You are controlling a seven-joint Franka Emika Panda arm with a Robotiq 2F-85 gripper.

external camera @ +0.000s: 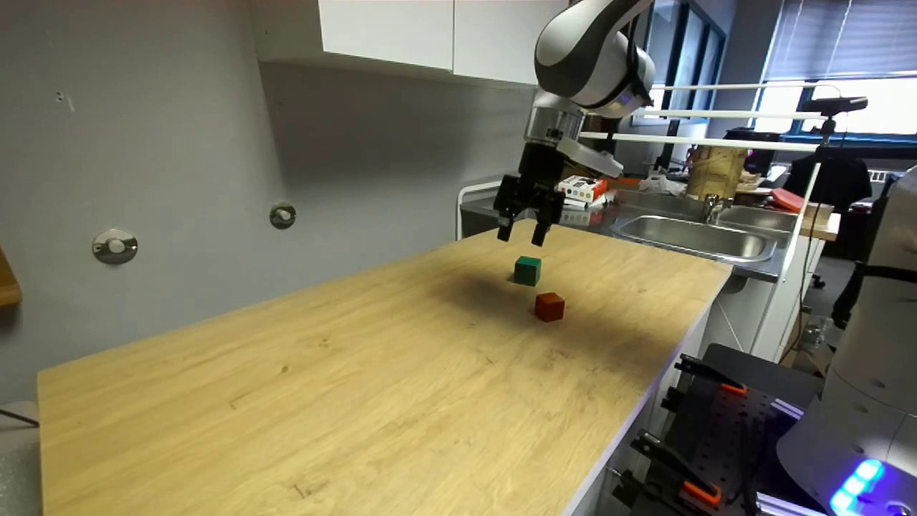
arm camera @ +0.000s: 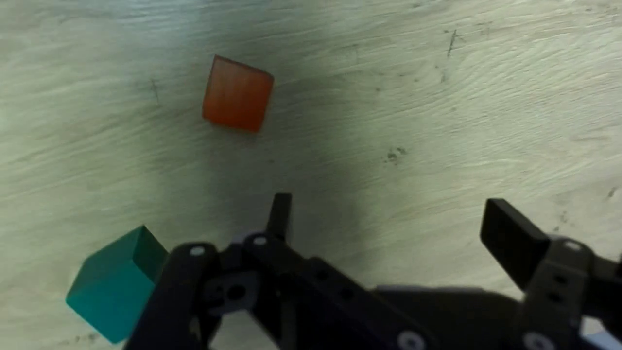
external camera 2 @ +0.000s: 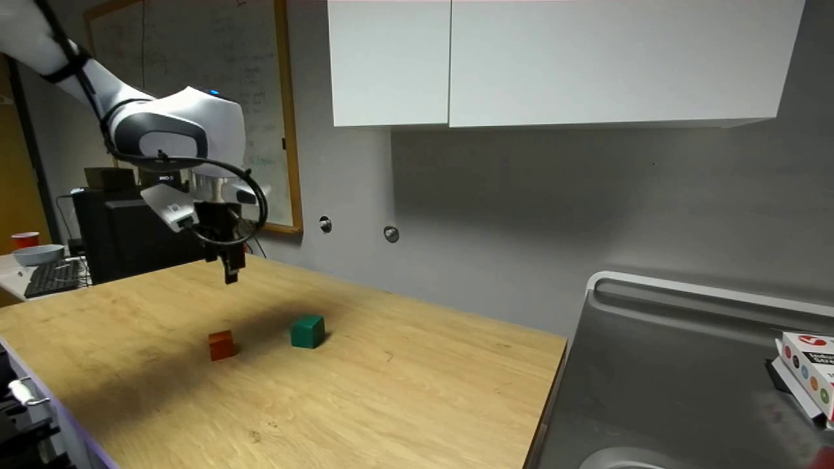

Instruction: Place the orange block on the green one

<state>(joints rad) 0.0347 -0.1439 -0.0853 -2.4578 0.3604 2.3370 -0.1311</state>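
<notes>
The orange block [external camera: 549, 307] is a small red-orange cube lying on the wooden table, and it also shows in an exterior view [external camera 2: 221, 345] and in the wrist view [arm camera: 237, 95]. The green block [external camera: 527, 271] is a dark green cube on the table a short way from it, apart from it; it also shows in an exterior view [external camera 2: 307, 331] and in the wrist view [arm camera: 118, 287], partly covered by a gripper finger. My gripper [external camera: 521, 238] is open and empty above the table. In the wrist view the gap between the fingertips [arm camera: 388, 201] shows only bare tabletop.
The wooden table [external camera: 322, 401] runs along a grey wall. White cabinets [external camera 2: 560, 62] hang above. A metal sink [external camera: 691, 236] and a white-and-red box [external camera: 584, 188] stand beyond the table's end. Clamps [external camera: 677, 462] sit by the robot's base.
</notes>
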